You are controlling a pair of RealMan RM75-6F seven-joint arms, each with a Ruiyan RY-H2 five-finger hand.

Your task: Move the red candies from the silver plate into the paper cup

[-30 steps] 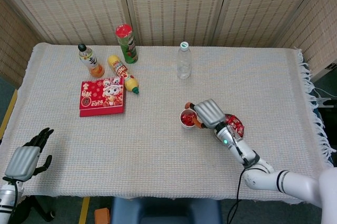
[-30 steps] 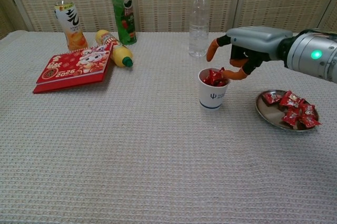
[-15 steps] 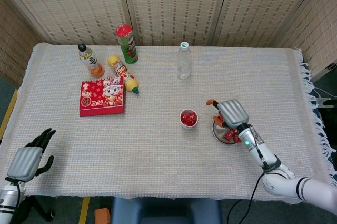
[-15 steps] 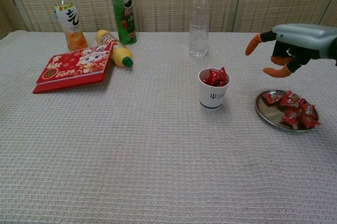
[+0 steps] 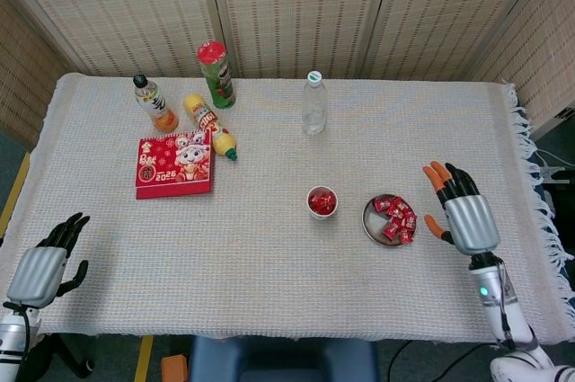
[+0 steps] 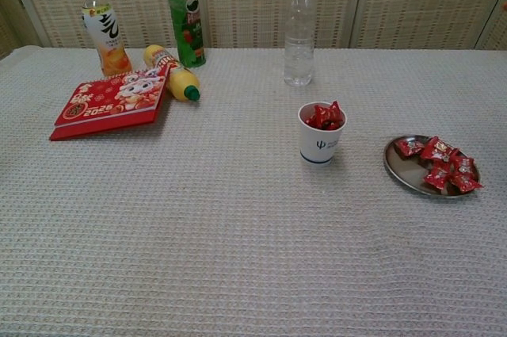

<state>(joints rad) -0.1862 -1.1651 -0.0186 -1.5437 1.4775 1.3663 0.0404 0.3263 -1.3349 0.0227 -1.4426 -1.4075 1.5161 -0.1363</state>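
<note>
We see our right hand off to the right of the silver plate, apart from it, with its fingers spread and nothing held; in the chest view it is out of the frame. The plate lies just to the left of this hand and has a loose heap of red candies on it, crowded toward the side nearer the hand, while the far-left part of the plate is bare metal. Further left again, near the plate but not touching it, stands the paper cup, upright, with more red wrapped candies piled up to and above its rim. Beyond the cup, further from the hand and toward the back of the table, a clear water bottle stands upright. Our left hand is at the near left edge of the cloth-covered table, well apart from everything, fingers apart and empty. In the far left part of the table, well away from both hands, we see a red desk calendar propped up at a slant, a yellow bottle on its side just beside it, an upright juice bottle, and a green tube of crisps standing behind them.
</note>
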